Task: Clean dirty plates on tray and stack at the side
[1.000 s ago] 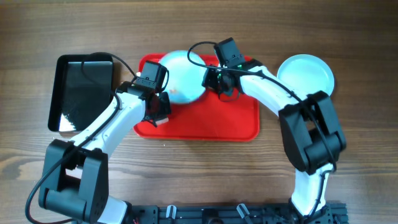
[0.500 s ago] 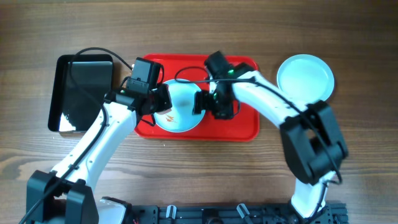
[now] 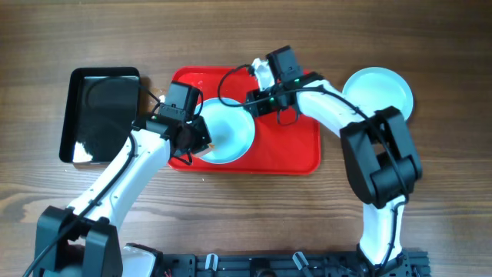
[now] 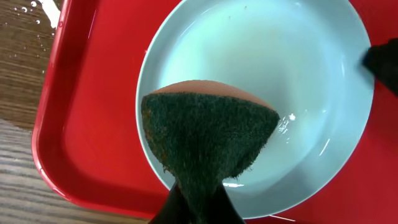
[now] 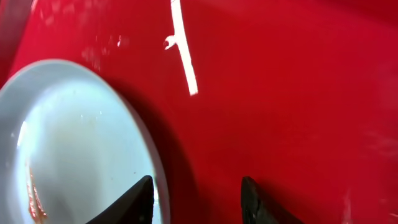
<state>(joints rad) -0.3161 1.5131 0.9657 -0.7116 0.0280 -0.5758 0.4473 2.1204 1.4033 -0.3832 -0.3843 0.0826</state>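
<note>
Plates (image 3: 231, 137): I count two in view, the second plate (image 3: 380, 92) off the tray.
Red tray (image 3: 296, 150): one.
Black tray (image 3: 104, 115): one.
Sponge (image 4: 208, 140): one.
Arms: two on my rig, left arm (image 3: 131, 165) and right arm (image 3: 330, 111).

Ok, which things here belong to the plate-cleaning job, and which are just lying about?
In the job: large red plastic tray; round pale-blue plate on it; matching plate beside the tray; dark green scouring sponge in the left gripper.
Lying about: glossy black rectangular tray.
</note>
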